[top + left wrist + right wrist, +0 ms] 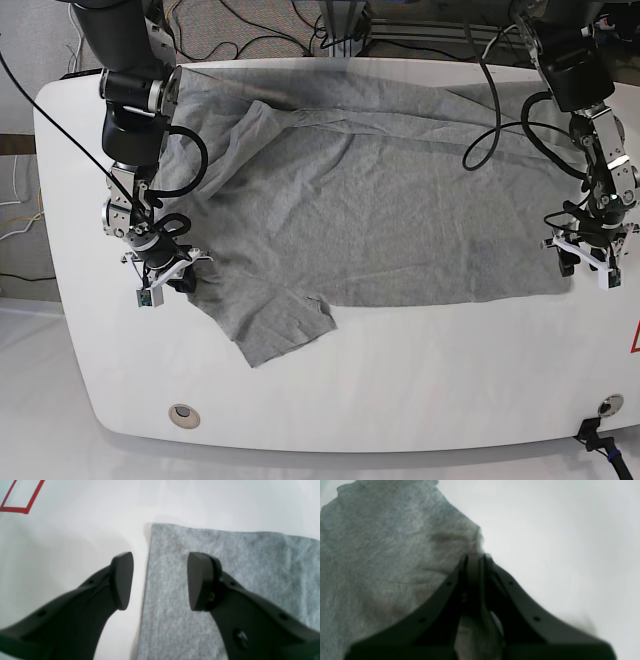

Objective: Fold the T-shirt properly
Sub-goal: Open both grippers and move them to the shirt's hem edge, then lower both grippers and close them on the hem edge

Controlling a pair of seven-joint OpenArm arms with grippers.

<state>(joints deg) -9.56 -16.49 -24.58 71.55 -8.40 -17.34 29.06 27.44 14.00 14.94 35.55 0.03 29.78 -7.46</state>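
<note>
You are partly done: the T-shirt (pixel 370 190) lies spread across the table (pixel 400 400), with one side of the body already folded in along its length, together with its sleeve. Your right end effector (pixel 476 557) is clamped on the shirt's shoulder edge. Your left end effector (pixel 160 582) hangs apart, straddling the shirt's side edge, gripping nothing yet.

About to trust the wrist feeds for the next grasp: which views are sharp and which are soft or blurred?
Base view: sharp and evenly lit, the T-shirt and table clear. Left wrist view: mild softness, the open left gripper and the shirt edge readable. Right wrist view: heavily blurred, the right gripper dark; its jaws look shut on cloth.
</note>
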